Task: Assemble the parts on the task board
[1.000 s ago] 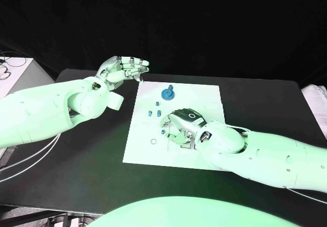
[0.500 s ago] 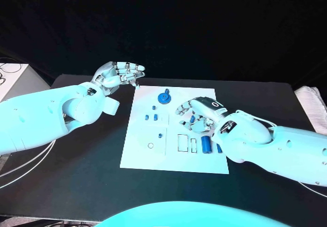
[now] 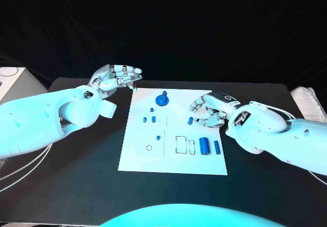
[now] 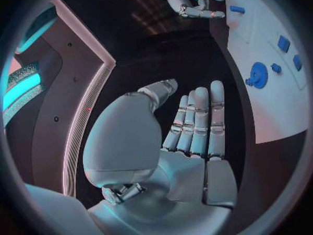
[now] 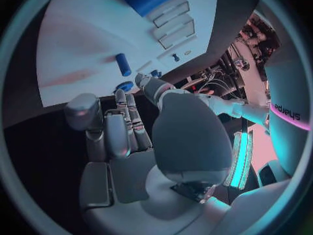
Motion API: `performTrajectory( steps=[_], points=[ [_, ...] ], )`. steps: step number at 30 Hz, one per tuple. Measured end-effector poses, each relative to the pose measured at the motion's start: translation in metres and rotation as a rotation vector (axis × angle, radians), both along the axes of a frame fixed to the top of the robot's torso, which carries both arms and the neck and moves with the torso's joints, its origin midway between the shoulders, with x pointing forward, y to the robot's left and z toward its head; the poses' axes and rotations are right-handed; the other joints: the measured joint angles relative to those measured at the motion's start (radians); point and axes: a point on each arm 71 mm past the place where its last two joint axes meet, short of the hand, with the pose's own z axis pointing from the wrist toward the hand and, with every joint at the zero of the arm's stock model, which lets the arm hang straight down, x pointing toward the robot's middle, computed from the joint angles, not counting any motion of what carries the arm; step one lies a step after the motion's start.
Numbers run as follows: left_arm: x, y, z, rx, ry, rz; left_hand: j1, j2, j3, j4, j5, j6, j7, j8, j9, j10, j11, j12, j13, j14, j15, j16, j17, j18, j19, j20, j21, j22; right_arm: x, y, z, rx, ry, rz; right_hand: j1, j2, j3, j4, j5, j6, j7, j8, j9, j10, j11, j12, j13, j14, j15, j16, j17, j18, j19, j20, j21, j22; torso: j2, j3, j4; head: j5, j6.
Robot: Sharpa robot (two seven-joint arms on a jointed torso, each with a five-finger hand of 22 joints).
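The white task board (image 3: 174, 163) lies in the middle of the black table. On it are a round blue gear-like part (image 3: 162, 99), several small blue pegs such as one (image 3: 154, 118), a thick blue cylinder (image 3: 204, 144) and a thinner one (image 3: 217, 147) beside two rectangular slots (image 3: 180, 144). My right hand (image 3: 208, 111) hovers at the board's right edge with loosely curled fingers and nothing in it. A small blue peg (image 3: 191, 121) lies just off its fingertips. My left hand (image 3: 119, 75) is raised past the board's far left corner, fingers partly curled, holding nothing (image 4: 189, 136).
A white box (image 3: 17, 82) stands at the table's left edge and a pale ribbed object (image 3: 308, 105) at its right edge. Cables (image 3: 27, 158) hang off the left side. Bare black table surrounds the board.
My right hand has moved from over the slots to the board's right edge, uncovering the two cylinders. A small peg now lies by its fingertips. The left hand has hardly moved.
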Motion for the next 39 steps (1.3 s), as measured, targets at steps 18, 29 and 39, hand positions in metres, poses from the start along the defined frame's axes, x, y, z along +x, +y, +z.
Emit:
performTrajectory(
  steps=[18,29,39],
  points=[
    [0.000,0.000,0.000,0.000,0.003,-0.004,0.000,0.000,0.000,0.000,0.000,0.000,0.000,0.000,0.000,-0.004,-0.004,0.000,0.000,0.000,0.000,0.000,-0.001,0.000,0.000,0.000,-0.004,-0.001,0.011,0.013,-0.013,-0.115,0.016,0.016,0.024,0.019,-0.010,0.009,-0.009,0.008,-0.009,-0.004,0.000,0.012,-0.006,0.023,0.003,0.000,0.000,0.000,-0.004,0.000,0.014,-0.007,0.004,0.018,0.001,-0.0007,0.0002,0.004,-0.006],
    [0.000,-0.001,0.000,-0.001,0.004,-0.008,0.000,0.000,-0.002,0.002,0.000,0.000,0.000,0.000,0.000,-0.004,-0.004,0.000,0.000,0.000,0.000,0.000,-0.001,0.000,0.000,0.000,-0.004,-0.003,0.014,0.024,-0.018,-0.127,0.012,0.028,0.023,0.030,0.035,0.026,-0.013,0.051,-0.014,0.010,0.009,0.078,-0.016,0.041,0.005,0.007,-0.007,0.000,-0.009,-0.002,0.027,-0.013,0.024,0.045,0.001,-0.0012,0.0008,0.004,-0.008],
    [0.000,-0.001,0.000,-0.001,0.006,-0.008,0.000,0.000,-0.003,0.003,0.000,0.000,0.000,0.000,0.000,-0.003,-0.004,0.000,0.000,0.000,0.000,0.000,-0.001,0.000,0.000,0.000,-0.004,-0.003,0.015,0.025,-0.021,-0.142,0.010,0.028,0.023,0.029,0.060,0.023,-0.018,0.082,-0.021,0.025,0.018,0.131,-0.027,0.046,0.009,0.003,-0.019,0.000,-0.005,-0.015,0.037,-0.023,0.043,0.070,0.000,-0.0012,-0.0004,0.005,-0.012]
  ],
)
